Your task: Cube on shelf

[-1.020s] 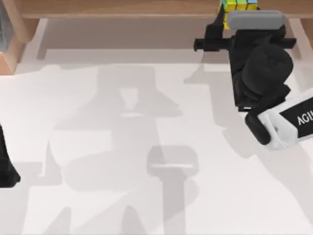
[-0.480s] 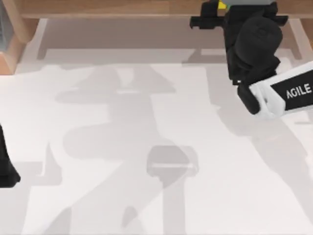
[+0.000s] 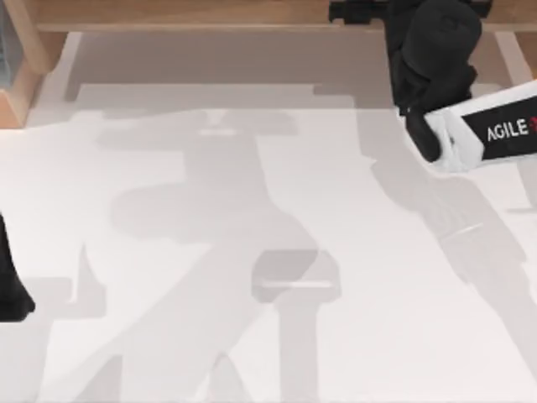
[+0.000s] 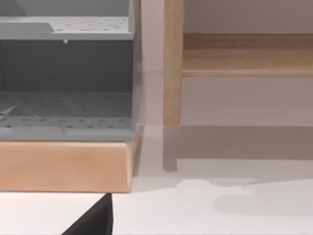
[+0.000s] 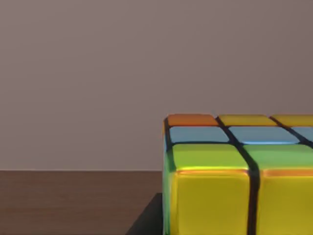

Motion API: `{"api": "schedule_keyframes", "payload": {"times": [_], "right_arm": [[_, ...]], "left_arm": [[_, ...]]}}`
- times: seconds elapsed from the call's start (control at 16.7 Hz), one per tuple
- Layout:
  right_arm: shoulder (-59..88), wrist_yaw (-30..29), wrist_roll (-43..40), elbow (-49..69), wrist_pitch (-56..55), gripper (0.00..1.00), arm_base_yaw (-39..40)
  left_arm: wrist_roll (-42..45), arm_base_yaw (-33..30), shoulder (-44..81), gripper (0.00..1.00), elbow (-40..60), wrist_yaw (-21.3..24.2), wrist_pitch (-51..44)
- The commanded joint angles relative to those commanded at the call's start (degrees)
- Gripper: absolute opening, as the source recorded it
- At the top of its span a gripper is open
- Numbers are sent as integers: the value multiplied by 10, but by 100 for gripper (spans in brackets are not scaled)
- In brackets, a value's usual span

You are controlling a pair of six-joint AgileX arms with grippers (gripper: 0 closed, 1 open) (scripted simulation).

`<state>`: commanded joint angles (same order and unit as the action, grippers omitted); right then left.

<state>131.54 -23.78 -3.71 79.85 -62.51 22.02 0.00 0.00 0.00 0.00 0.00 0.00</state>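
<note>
Two arms are mine, and one of them is doing the work. From above, my right arm (image 3: 436, 75) reaches toward twelve o'clock at the right of the table (image 3: 268, 252), its wrist now over the shelf (image 3: 193, 15), the light-brown board running along the far edge. A second ago the arm sat lower on the table side and the cube's coloured squares peeked out above the gripper; half a second ago only a sliver of yellow showed; now the arm's dark bulk hides the cube from this camera. I read that as the carry reaching its goal, with the load brought over the board. My left arm (image 3: 10, 281) is parked at nine o'clock, at the table's left edge, unchanged across the three top views.

My left wrist camera looks at a grey perforated rack (image 4: 66, 78) on a wooden base, one pale upright of the shelf just beside it, and the board beyond. A dark corner of the left arm shows low in that picture; whether its fingers are apart or together I cannot tell.

My right wrist camera has the cube (image 5: 234, 171) close in front: yellow face, green and blue rows, orange corner, above a brown wooden surface that I take to be the shelf top. Whether the cube touches the wood or my right jaws are clamped on it I cannot tell.
</note>
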Motion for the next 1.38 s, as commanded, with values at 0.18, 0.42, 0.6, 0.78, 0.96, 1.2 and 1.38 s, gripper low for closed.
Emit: {"api": "schedule_keyframes", "payload": {"times": [0.18, 0.42, 0.6, 0.78, 0.96, 1.2, 1.38], "right_arm": [[0, 0, 0, 0, 0, 8, 0], [0, 0, 0, 0, 0, 38, 0], [0, 0, 0, 0, 0, 60, 0], [0, 0, 0, 0, 0, 83, 0], [0, 0, 0, 0, 0, 100, 0], [0, 0, 0, 0, 0, 100, 0], [0, 0, 0, 0, 0, 100, 0]], "left_arm": [[0, 0, 0, 100, 0, 0, 0], [0, 0, 0, 100, 0, 0, 0], [0, 0, 0, 100, 0, 0, 0], [0, 0, 0, 100, 0, 0, 0], [0, 0, 0, 100, 0, 0, 0], [0, 0, 0, 100, 0, 0, 0], [0, 0, 0, 100, 0, 0, 0]]}}
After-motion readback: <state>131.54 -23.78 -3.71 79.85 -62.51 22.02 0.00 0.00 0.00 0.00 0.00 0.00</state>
